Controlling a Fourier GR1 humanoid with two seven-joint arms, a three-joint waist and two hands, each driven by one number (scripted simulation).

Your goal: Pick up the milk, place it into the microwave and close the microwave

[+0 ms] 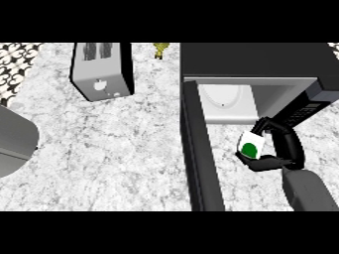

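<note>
Count: one microwave (pixel 254 60) at upper right, its one door (pixel 200 158) swung open and running down the frame's centre; one toaster (pixel 99 70) at upper left of centre; one milk (pixel 251 145); one small yellowish item (pixel 159 49) at the top edge, too small to identify; one large grey rounded shape (pixel 0 140) at the left edge, identity unclear. All sit on a pale marbled counter (pixel 106 149). One hand visible: the right hand (pixel 291 148), right of centre, on a grey forearm (pixel 309 191) rising from the lower right edge and angled up and leftward. Its fingers arch over the carton's right side and the thumb hooks under it, so the hand is closed around the milk. Milk is tilted with its green spot facing up, just below the lit cavity opening in the frame, right of the door. Whether it is clear of the counter I cannot tell.
</note>
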